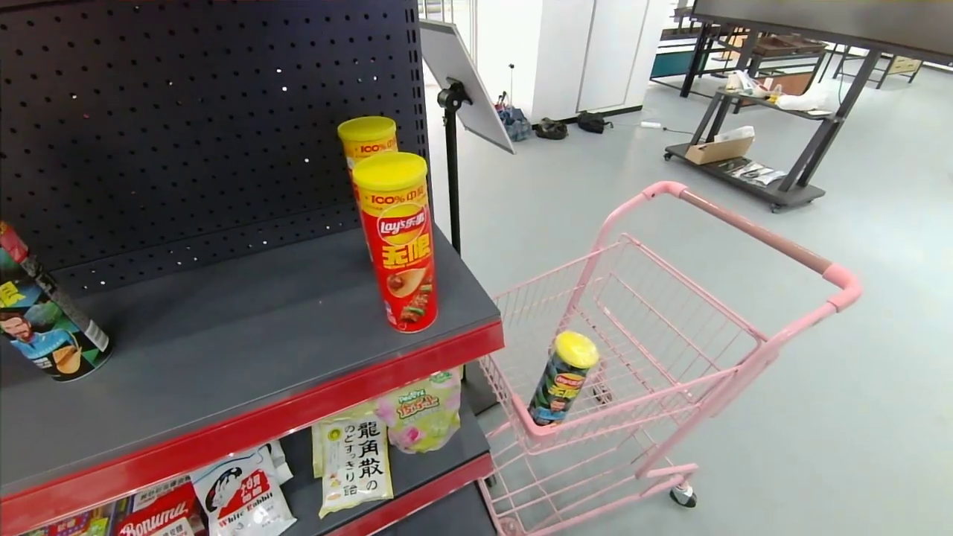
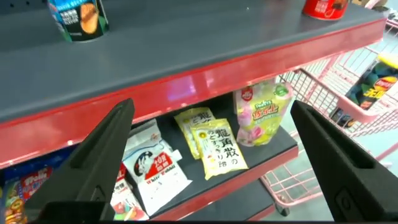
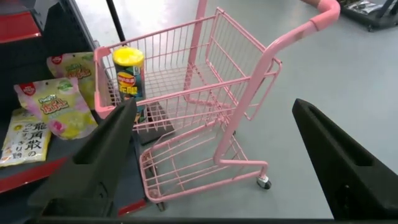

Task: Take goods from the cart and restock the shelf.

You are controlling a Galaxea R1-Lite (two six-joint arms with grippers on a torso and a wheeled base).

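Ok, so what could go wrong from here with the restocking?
1. The can sits tight in a corner of the cart; a grasp could snag the wire walls or tip it.
2. The cart is on wheels, so a nudge may roll it away.
3. The front red can stands near the shelf edge; placing another beside it could knock it off.

Bright, even indoor light. Pale glare streaks the glossy red metal shelf edge (image 2: pixel 180 93). Light pricks through the dark perforated back panel (image 1: pixel 186 112), upper left. Straight lines bow near frame edges.
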